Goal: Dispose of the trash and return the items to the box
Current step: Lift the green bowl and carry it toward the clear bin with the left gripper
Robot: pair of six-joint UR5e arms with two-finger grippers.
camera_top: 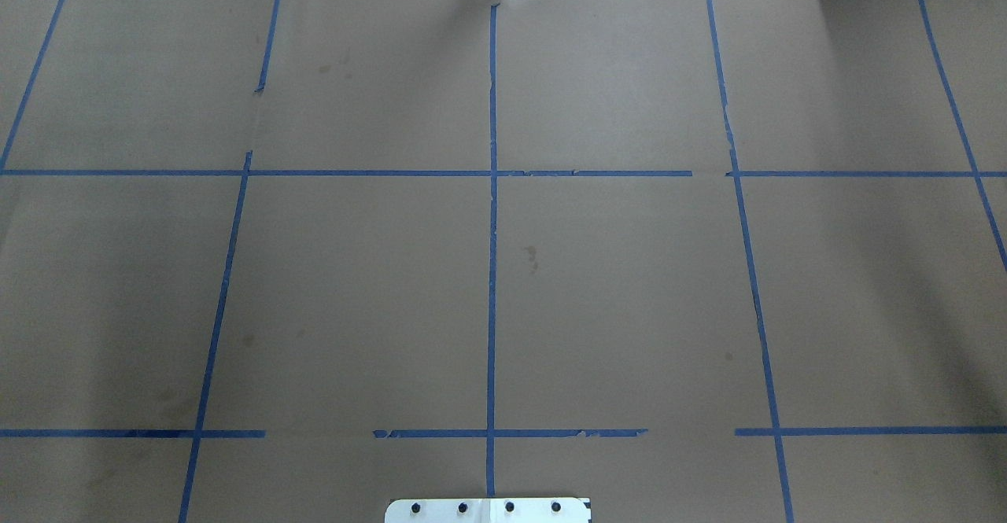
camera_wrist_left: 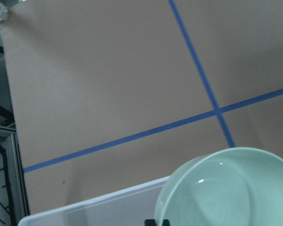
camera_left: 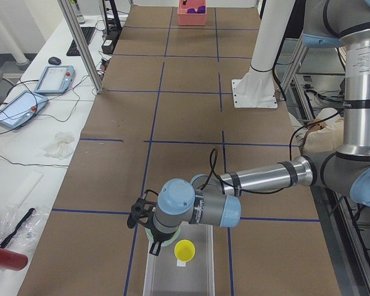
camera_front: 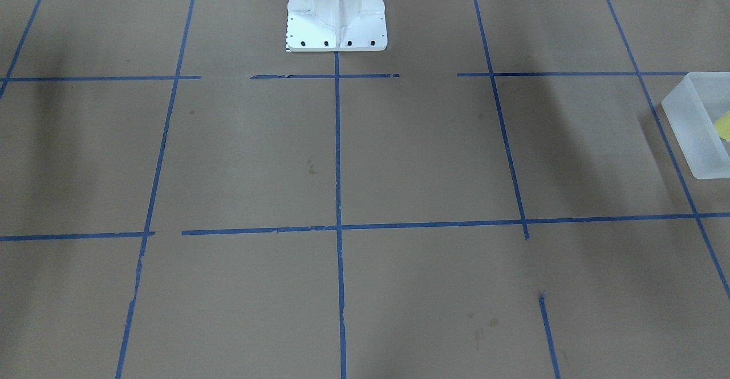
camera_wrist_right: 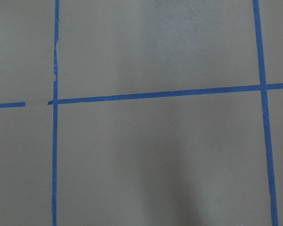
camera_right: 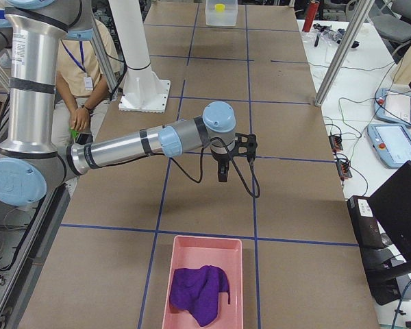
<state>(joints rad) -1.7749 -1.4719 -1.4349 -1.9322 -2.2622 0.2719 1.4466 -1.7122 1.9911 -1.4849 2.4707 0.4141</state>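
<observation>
My left gripper [camera_left: 152, 233] is over the far end of the translucent box [camera_left: 179, 274]. In the left wrist view a dark fingertip [camera_wrist_left: 156, 222] sits at the rim of the pale mint-green bowl [camera_wrist_left: 226, 188], which is held tilted over the box wall [camera_wrist_left: 94, 207]. The bowl shows under the gripper [camera_left: 165, 240]. The yellow cup [camera_left: 185, 250] stands inside the box, and also shows in the front view [camera_front: 723, 125] in the box [camera_front: 693, 122]. My right gripper [camera_right: 222, 168] hangs above bare table; I cannot tell if it is open or shut.
A pink bin [camera_right: 202, 288] with a purple cloth [camera_right: 200, 291] sits at the table's right end. The white pedestal base [camera_front: 336, 14] stands at mid table. Brown paper with blue tape lines [camera_top: 492, 271] covers the table. A seated person [camera_right: 82, 75] is behind the robot.
</observation>
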